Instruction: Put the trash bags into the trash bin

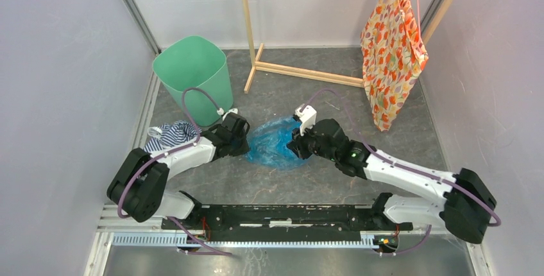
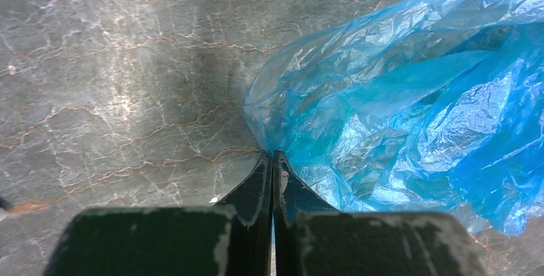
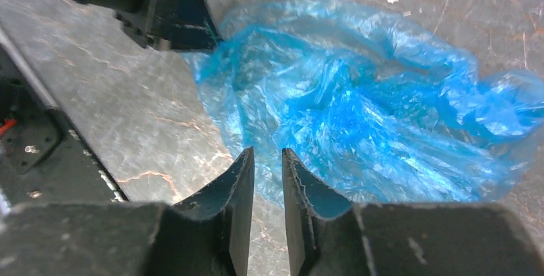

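**Top external view.** The trash bag (image 1: 274, 144) lies crumpled flat on the table (image 1: 359, 128), between the two grippers and well apart from the trash bin (image 1: 215, 96). The bin stands upright at the far left with its mouth facing up. The left gripper (image 1: 247, 146) meets the bag's left edge and the right gripper (image 1: 295, 144) its right edge. Both sets of fingertips are hidden under the wrists, so the jaws cannot be read here. The bag's outline is wider than it is deep, and its long axis runs left to right between the grippers. A striped cloth (image 1: 172, 133) lies partly under the left arm. A floral fabric (image 1: 391, 51) hangs at the right, beside a wooden frame (image 1: 301, 70).

**Left wrist view.** The left gripper (image 2: 272, 160) is fully closed on the bag's (image 2: 410, 96) near corner, where the film is drawn to a point at the tips. From that corner the bag fans out toward the upper right. It is cut off by the top and right edges of the frame.

**Right wrist view.** The right gripper (image 3: 266, 157) stands narrowly parted, its tips over the bag's (image 3: 359, 109) near edge. Bare table shows through the lower part of the gap, and whether any film lies between the tips cannot be told. The bag's long axis runs from the left gripper (image 3: 208, 32) at the upper left across to the right, where the frame cuts it off. The folds are too tangled to locate the bag's opening.
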Action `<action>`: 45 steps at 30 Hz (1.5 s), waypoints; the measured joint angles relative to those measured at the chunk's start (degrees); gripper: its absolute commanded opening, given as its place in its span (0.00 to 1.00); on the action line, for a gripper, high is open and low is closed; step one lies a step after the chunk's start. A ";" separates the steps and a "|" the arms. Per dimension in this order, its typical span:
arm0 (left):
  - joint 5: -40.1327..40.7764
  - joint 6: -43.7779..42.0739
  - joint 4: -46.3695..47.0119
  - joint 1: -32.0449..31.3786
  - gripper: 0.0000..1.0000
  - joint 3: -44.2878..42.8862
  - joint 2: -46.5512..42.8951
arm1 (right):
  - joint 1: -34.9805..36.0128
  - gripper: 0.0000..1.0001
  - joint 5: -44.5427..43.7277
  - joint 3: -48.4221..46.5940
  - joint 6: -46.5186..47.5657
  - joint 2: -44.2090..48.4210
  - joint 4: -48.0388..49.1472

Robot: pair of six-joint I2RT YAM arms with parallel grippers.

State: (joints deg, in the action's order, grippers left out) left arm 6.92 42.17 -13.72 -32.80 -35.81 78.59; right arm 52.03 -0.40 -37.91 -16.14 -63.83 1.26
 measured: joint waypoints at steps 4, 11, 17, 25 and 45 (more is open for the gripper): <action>-1.38 -0.02 0.87 0.00 0.02 -0.07 0.59 | 0.04 0.39 -2.89 -3.06 -0.44 -7.28 -2.69; -2.78 -0.04 1.46 0.00 0.02 -0.07 0.59 | 0.04 0.50 -10.16 -16.81 -0.96 -21.97 -5.99; -3.02 -0.04 1.70 0.00 0.02 -0.07 0.50 | -0.02 0.53 -14.38 -23.45 -2.80 -31.04 -8.26; -3.02 -0.04 1.75 0.00 0.02 -0.07 0.31 | -0.61 0.59 -16.98 -25.27 -5.60 -37.40 -10.73; 0.13 0.15 1.84 0.02 0.02 -0.04 0.68 | -1.31 0.00 -14.27 -24.39 -4.83 -35.34 -9.57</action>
State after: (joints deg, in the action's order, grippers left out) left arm 7.05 42.33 -11.88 -32.77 -35.86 79.26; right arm 50.72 -14.68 -62.30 -20.97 -99.18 -8.32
